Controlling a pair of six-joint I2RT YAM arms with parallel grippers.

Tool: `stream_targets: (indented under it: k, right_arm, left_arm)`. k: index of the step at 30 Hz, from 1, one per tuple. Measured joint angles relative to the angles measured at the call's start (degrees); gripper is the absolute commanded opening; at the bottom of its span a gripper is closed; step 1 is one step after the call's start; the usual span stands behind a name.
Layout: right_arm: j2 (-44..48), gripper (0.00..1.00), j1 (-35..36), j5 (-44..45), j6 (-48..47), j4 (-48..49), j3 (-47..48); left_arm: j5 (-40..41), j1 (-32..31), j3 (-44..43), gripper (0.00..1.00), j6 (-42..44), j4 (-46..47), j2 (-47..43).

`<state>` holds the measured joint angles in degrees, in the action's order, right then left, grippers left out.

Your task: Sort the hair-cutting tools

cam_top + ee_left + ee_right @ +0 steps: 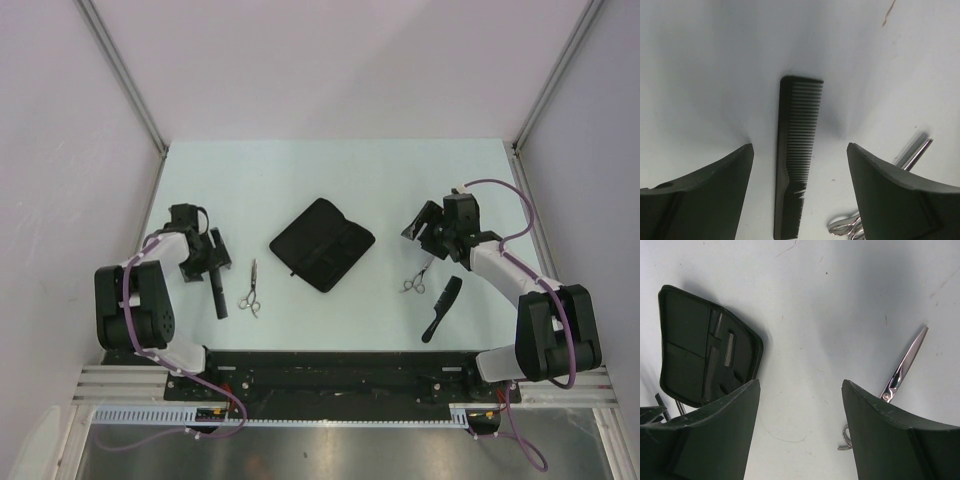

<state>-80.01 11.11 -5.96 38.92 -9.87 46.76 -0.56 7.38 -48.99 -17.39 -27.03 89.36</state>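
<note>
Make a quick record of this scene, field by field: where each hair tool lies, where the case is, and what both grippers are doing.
narrow comb: flat on the table, between the left jaws, touching neither
left gripper: open, over the narrow comb
left scissors: on the table beside the narrow comb, on its case side
case: black, flat at the table's middle
right gripper: open, holding nothing
right scissors: on the table, outside the right jaws
handled comb: beside the right scissors, nearer the arm bases
</note>
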Motion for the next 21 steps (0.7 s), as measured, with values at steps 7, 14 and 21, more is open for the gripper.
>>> stream_targets:
  k: [7,14,21]
  right_arm:
    - [0.0,0.72,0.0,-0.8,-0.1,-0.1,0.0]
    - [0.0,0.71,0.0,-0.9,-0.2,-0.3,0.0]
    - [0.0,0.71,0.0,-0.8,-0.2,-1.1,0.0]
  left_arm:
    - [2.7,-4.9,0.7,0.65,1.1,-4.5,-0.7]
    - [5.0,-5.9,-0.3,0.55,1.4,-6.4,0.8]
    - [4.8,-6.0,-2.3,0.45,0.9,-8.3,2.6]
